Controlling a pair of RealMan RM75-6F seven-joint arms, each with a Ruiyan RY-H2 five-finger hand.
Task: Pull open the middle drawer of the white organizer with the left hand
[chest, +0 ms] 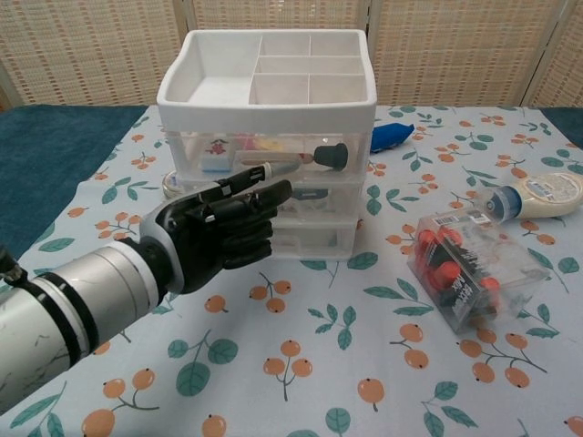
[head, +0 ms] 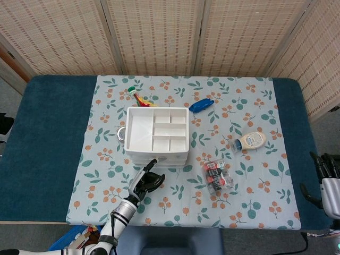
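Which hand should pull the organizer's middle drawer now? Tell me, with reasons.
Left. The left hand is already at the front of the white organizer, index finger reaching toward the top drawer. The right hand sits at the table's far right edge.
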